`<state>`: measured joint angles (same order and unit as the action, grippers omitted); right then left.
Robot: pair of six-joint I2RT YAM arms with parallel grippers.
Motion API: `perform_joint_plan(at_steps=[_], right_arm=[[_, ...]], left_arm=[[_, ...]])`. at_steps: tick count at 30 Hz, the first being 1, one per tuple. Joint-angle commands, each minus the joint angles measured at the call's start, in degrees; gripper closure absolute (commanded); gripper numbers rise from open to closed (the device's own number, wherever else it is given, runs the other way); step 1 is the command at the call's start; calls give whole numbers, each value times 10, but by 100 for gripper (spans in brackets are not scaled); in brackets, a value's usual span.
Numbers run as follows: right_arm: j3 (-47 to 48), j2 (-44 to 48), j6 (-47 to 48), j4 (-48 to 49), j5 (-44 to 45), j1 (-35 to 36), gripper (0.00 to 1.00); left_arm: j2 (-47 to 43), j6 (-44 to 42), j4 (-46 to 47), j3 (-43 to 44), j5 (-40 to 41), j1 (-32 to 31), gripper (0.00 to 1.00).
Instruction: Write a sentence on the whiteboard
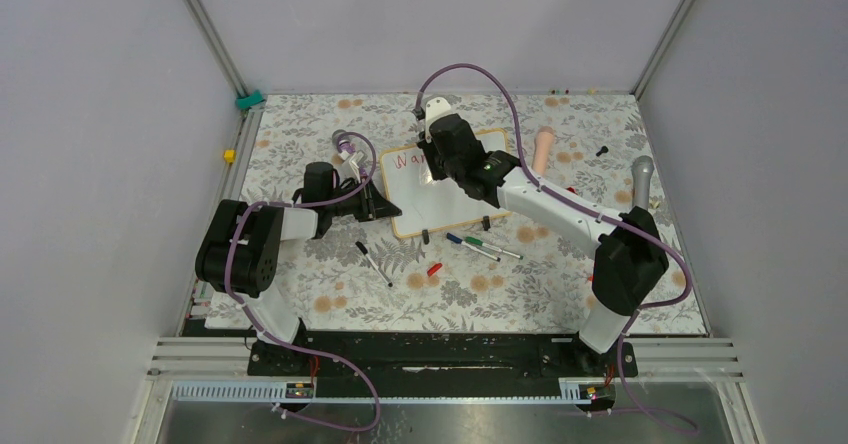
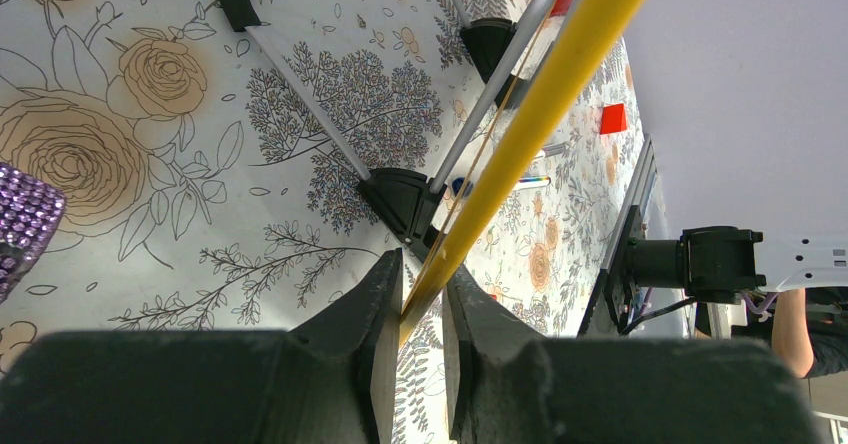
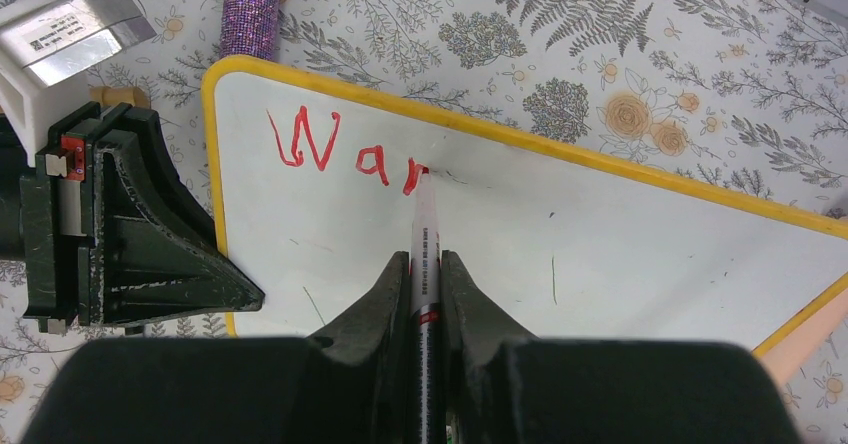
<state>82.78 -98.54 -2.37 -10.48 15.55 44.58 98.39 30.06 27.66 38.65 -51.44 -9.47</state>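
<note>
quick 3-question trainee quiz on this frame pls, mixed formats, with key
1. True or false: the right tool holds a red marker with its tip touching the whiteboard.
2. What is the left tool closed on?
A) a loose pen on the table
B) the whiteboard's frame
C) nothing, it hangs free
3. Fill in: the red writing on the board begins with the letter ___.

Key: 1 true; 2 B; 3 W
</note>
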Motion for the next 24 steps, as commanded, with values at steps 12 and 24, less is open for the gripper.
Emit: perform_joint_plan(at_steps=[12,24], right_arm=[[23,16,11,1,12,-9,100],[5,38,19,9,9,-12,100]], left_arm=[[1,2,12,2,26,3,100],[0,2,12,2,25,3,100]])
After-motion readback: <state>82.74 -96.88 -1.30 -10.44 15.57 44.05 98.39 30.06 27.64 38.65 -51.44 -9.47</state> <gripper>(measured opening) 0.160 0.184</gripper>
